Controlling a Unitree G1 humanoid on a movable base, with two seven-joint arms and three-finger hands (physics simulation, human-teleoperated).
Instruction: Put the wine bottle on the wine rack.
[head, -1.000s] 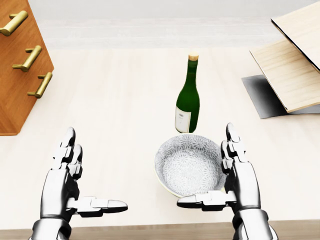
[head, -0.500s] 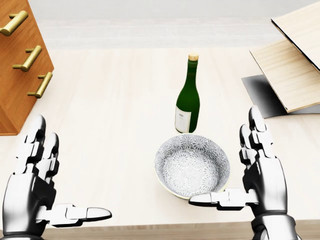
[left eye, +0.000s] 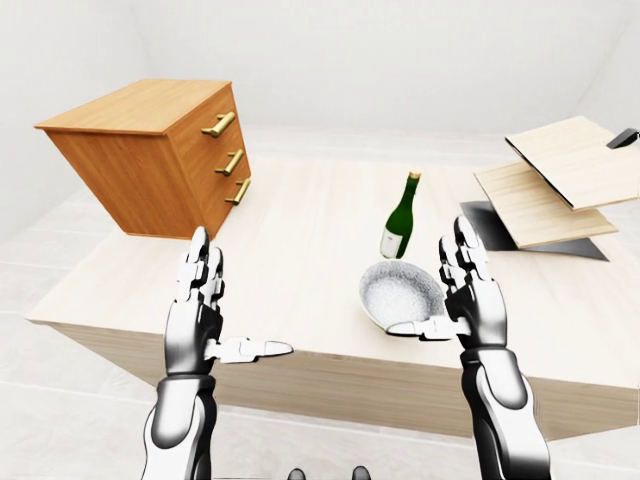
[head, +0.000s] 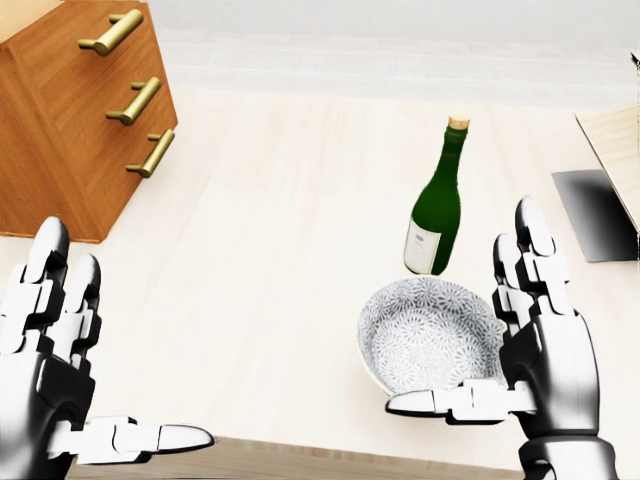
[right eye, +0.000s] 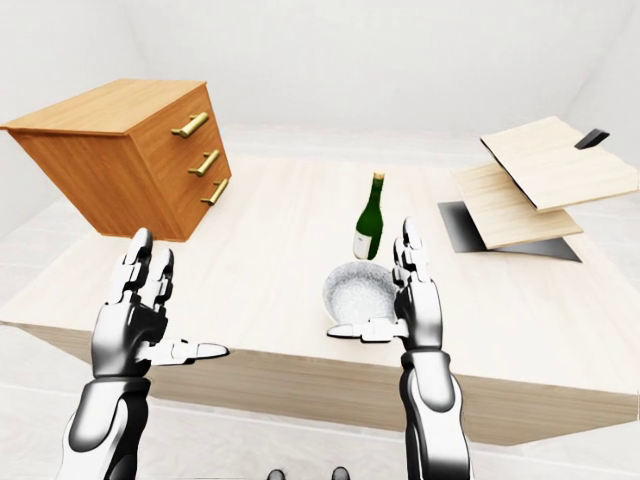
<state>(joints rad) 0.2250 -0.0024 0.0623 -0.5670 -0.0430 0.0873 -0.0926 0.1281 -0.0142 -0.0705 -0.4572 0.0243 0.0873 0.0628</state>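
Observation:
A green wine bottle (head: 436, 212) with a white label and a tan cork stands upright on the pale wooden table (head: 270, 200). The wine rack (left eye: 552, 178), made of slanted light wood boards on a dark base, sits at the table's right end. My right hand (head: 468, 318) is open, palm inward, just right of a patterned bowl and below the bottle, touching neither. At the lower left of the head view my left hand (head: 122, 345) is open too, thumb pointing right, with nothing in it.
A patterned white bowl (head: 428, 335) lies directly below the bottle in the head view, near the table's near edge. A brown drawer cabinet (left eye: 165, 150) with brass handles stands on the table's left part.
The whole picture has shifted right, so the camera has moved. Both hands spread apart, the left one going left and lower. Bottle and bowl stay put on the table.

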